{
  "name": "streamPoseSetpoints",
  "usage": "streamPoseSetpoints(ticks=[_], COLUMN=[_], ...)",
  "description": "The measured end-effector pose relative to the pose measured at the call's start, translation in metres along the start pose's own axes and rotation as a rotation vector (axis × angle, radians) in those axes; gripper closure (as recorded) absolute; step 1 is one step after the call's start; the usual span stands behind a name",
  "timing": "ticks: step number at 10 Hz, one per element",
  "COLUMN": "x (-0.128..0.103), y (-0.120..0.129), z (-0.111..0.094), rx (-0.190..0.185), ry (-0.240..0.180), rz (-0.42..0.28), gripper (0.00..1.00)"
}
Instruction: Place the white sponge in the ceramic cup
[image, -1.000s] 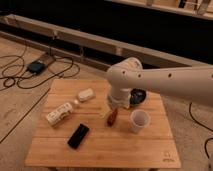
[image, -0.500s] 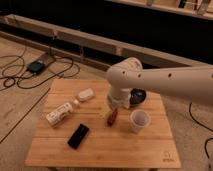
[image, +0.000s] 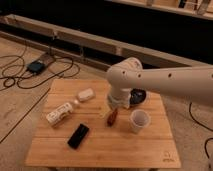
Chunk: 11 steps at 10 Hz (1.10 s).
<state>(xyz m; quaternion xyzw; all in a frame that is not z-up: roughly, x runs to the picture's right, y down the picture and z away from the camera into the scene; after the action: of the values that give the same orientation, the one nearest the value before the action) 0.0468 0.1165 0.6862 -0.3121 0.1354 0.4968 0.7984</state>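
Camera view: the only view, looking down at an angle onto a wooden surface (image: 125, 150) with my arm coming in from the right.
My arm: a thick white arm (image: 165, 80) that crosses above the right half of the surface and bends down at the wrist near the middle.
My tool: the tool (image: 113, 116) hangs below the wrist, well above the middle of the surface. It is spread and holds nothing. Its pale fingers point down at the wood.
White sponge: the white sponge (image: 86, 94) lies flat on the surface at the back left, apart from my tool and on its far-left side.
Ceramic cup: the ceramic cup (image: 139, 120) stands upright on the surface just to the right of my tool, mouth up. I see nothing inside it.
White bottle: a labelled white bottle (image: 60, 113) lies on its side near the left edge, in front of the sponge and close to it.
Black slab: a flat black slab (image: 78, 135) lies at the front left, nearer the camera than the bottle.
Dark bowl: a dark bowl (image: 138, 96) sits behind the cup, partly hidden by my wrist.
Floor: cables (image: 20, 75) trail over the floor to the left of the surface.
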Motion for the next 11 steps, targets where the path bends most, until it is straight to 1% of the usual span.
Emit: streamPoseSetpoints(ticks=[9,10,11], x=[-0.001,-0.006,-0.017], y=[0.0,-0.002,0.0], z=[0.001,0.004,0.009], rx=[-0.001,0.002,-0.001], ry=[0.0,-0.002,-0.007], rz=[-0.001,-0.01,-0.029], gripper=[0.2,0.2,0.2])
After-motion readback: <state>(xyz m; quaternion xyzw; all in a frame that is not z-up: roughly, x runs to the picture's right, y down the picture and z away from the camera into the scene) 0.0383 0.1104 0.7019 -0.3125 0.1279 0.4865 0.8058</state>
